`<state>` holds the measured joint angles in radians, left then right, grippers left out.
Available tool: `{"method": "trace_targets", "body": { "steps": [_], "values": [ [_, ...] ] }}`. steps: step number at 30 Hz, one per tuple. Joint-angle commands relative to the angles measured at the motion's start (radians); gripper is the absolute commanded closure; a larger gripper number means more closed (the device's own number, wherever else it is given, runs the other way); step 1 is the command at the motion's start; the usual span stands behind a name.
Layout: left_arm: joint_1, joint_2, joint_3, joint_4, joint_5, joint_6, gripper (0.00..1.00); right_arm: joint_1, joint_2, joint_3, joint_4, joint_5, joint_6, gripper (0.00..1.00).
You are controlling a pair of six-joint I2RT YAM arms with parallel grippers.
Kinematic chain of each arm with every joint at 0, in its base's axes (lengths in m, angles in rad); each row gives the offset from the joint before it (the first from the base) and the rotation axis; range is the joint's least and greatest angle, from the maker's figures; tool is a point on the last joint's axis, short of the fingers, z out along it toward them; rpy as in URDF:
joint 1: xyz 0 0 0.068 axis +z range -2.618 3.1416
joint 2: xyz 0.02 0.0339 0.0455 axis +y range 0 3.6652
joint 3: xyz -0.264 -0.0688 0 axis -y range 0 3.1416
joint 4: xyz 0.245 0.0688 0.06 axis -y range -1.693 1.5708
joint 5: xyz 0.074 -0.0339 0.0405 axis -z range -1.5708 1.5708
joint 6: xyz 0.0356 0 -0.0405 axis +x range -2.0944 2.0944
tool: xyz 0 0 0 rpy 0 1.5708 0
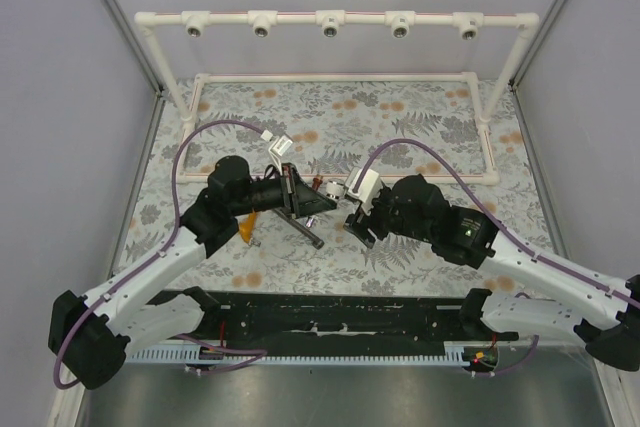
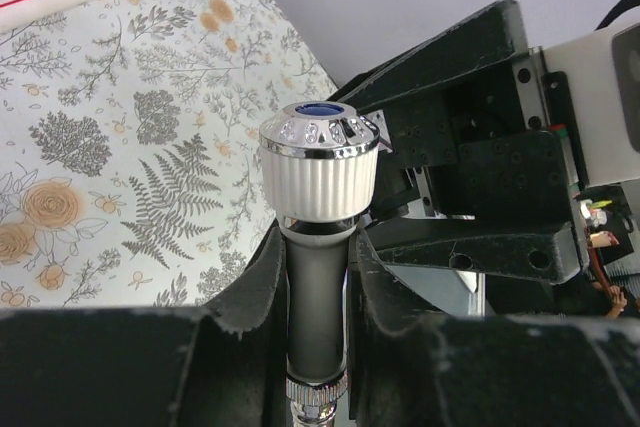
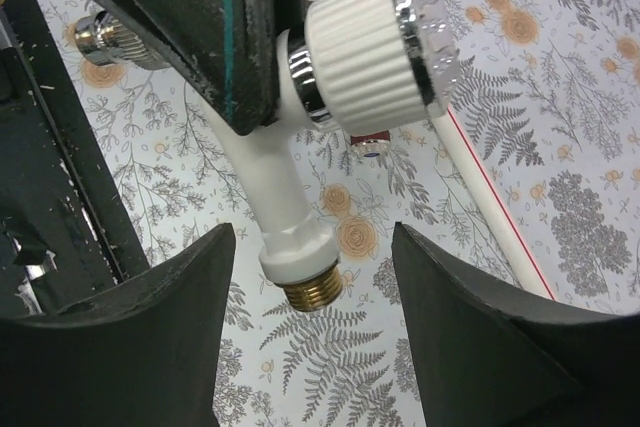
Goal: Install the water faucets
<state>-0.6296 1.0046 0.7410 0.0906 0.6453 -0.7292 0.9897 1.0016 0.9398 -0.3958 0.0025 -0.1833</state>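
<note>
My left gripper (image 2: 312, 257) is pinched hard on the white-knobbed faucet (image 2: 318, 172). The fingers clamp its grey stem just below the ribbed knob and hold it in the air over the floral mat (image 1: 400, 127), near the middle of the table. My right gripper (image 3: 312, 242) is spread wide. Its fingers stand on either side of the brass-threaded spout (image 3: 310, 287) and touch nothing.

The whole load hangs on one pinch around a smooth, round stem, and that is my first worry. The white spout branches off to one side, so its weight could turn the faucet in my fingers, and the thread would then point somewhere I am not expecting.

The second risk is my right fingers. They bracket the spout closely, and drawing that arm back at a slant could clip the brass end and knock the faucet askew or loose.

The pipe rail (image 1: 330, 12) with its tee sockets (image 1: 330, 27) stands well apart at the far edge. If the thread meets a socket off-axis there, it could cross-thread or skate off the metal ring.

The orange-yellow faucet (image 1: 248, 225) lies on the mat close under my left arm, where a low sweep could shove it.
</note>
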Motion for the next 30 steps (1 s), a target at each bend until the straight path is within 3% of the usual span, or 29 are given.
{"method": "trace_targets", "body": {
  "steps": [1, 4, 10, 11, 12, 15, 19, 30],
  "values": [
    [0.004, -0.024, -0.012, 0.112, -0.010, -0.056, 0.98, -0.002, -0.006, 0.001, 0.048, -0.067, -0.004, 0.30],
    [0.002, -0.021, -0.014, 0.113, -0.007, -0.070, 0.98, -0.003, -0.004, 0.008, 0.049, -0.088, -0.013, 0.40],
    [0.004, -0.015, -0.012, 0.115, -0.006, -0.096, 0.98, -0.003, 0.006, 0.027, 0.040, -0.116, -0.034, 0.84],
    [0.002, -0.014, -0.011, 0.115, -0.004, -0.102, 0.94, -0.003, 0.005, 0.028, 0.037, -0.121, -0.038, 0.90],
    [0.002, -0.009, -0.008, 0.112, -0.001, -0.105, 0.83, -0.003, 0.008, 0.031, 0.032, -0.125, -0.042, 0.98],
    [0.001, 0.006, 0.000, 0.107, 0.014, -0.114, 0.63, -0.003, 0.008, 0.037, 0.025, -0.134, -0.053, 1.00],
    [0.002, 0.034, 0.014, 0.080, 0.025, -0.115, 0.51, -0.003, 0.015, 0.057, 0.012, -0.147, -0.065, 1.00],
    [0.002, 0.057, 0.015, 0.054, 0.034, -0.085, 0.49, -0.003, 0.043, 0.073, 0.018, -0.119, -0.082, 1.00]
  ]
}}
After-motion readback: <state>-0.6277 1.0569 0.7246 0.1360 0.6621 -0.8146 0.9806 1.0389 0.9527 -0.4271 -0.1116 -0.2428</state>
